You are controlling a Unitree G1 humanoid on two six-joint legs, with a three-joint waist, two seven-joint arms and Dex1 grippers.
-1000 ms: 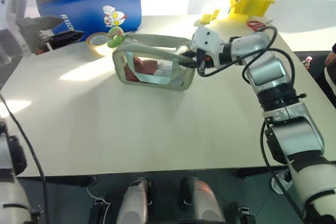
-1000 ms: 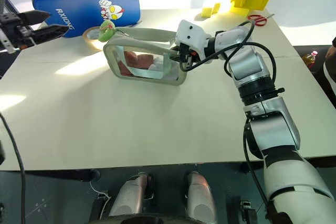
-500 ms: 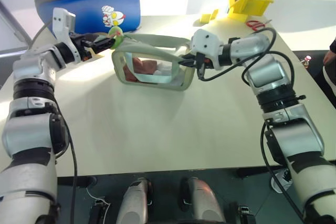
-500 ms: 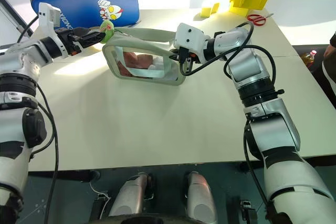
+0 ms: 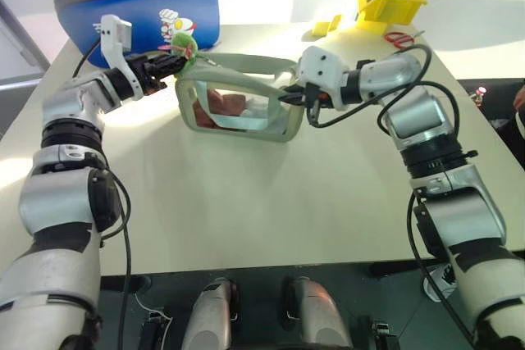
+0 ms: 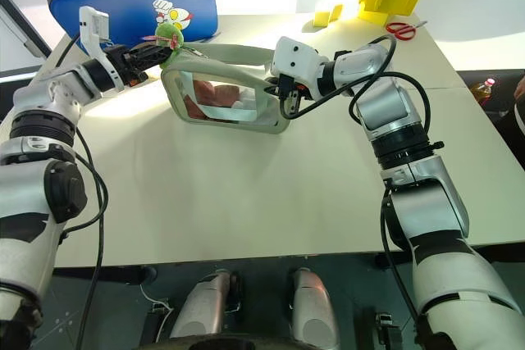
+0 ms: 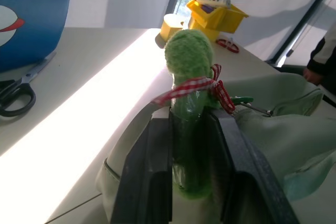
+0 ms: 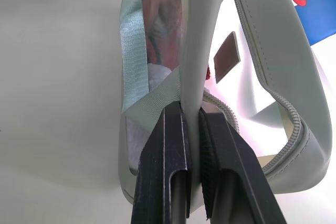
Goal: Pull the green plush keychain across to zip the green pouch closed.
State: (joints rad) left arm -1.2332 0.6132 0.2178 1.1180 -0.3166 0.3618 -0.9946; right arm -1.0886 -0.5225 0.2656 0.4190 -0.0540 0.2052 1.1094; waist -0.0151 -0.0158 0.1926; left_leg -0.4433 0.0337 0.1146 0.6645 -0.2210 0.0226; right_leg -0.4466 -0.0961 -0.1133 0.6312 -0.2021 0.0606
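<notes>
- While the table (image 5: 246,202) lies pale under both my arms, the big blue case (image 5: 139,10) stands at its far left corner, just behind the pouch, with black scissors (image 7: 16,95) lying near it.
- At the far right sit a yellow bin (image 5: 394,2), a small yellow block (image 5: 326,25) and red scissors (image 5: 400,38), well apart from my work.
- The green pouch (image 5: 238,108) stands mid-table, its zipper gaping and red contents showing through the clear side.
- A second ago my left gripper (image 5: 168,63) hung wide open off to the left; now it is clamped on the green plush keychain (image 6: 170,36) at the pouch's left end.
- My right gripper (image 8: 191,145) reaches in leftward, pinching the pouch's right rim.
</notes>
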